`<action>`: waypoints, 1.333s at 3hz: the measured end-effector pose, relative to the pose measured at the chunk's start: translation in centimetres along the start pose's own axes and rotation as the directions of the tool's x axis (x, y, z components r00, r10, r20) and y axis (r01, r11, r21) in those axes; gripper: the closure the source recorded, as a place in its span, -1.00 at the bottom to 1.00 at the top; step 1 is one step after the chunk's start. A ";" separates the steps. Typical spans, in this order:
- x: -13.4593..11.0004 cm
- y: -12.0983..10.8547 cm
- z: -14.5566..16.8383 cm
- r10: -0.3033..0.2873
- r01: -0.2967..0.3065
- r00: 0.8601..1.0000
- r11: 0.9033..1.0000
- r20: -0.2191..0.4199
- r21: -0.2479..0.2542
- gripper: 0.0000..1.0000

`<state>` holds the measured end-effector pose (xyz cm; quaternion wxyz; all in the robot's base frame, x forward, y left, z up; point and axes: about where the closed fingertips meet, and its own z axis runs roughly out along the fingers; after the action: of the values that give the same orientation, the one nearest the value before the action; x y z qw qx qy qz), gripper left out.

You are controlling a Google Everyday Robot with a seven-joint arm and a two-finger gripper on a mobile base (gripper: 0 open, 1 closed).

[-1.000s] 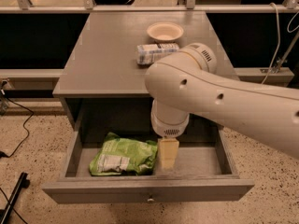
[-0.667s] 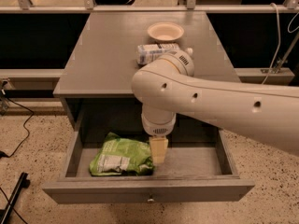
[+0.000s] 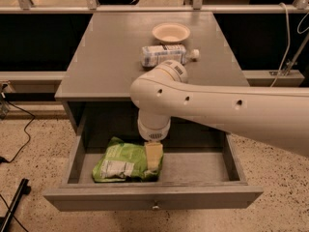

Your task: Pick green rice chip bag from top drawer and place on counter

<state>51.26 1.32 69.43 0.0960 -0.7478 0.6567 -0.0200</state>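
Observation:
The green rice chip bag [image 3: 123,161] lies crumpled in the left half of the open top drawer [image 3: 154,198], its white label panel facing up. My gripper [image 3: 153,157] hangs from the big white arm and reaches down into the drawer at the bag's right edge, touching or overlapping it. The grey counter [image 3: 106,52] is the cabinet top above and behind the drawer.
On the counter stand a shallow cream bowl [image 3: 171,32] at the back and a white-blue labelled bottle [image 3: 166,55] lying on its side in front of it. Black cables trail on the speckled floor at the left [image 3: 14,129].
My arm has swung left and down, carrying the gripper from the drawer's middle onto the right edge of the green bag. The bag has not moved.

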 end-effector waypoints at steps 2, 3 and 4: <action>-2.9 0.0 3.9 -0.009 0.009 0.996 1.000 0.087 -0.007 -0.76; -3.5 0.7 5.6 -0.007 0.011 0.995 0.999 0.103 -0.038 -0.76; -4.0 1.4 6.9 -0.010 0.018 0.993 0.998 0.121 -0.064 -0.74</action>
<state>50.43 5.89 62.81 0.1111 -0.7548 0.6448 0.0460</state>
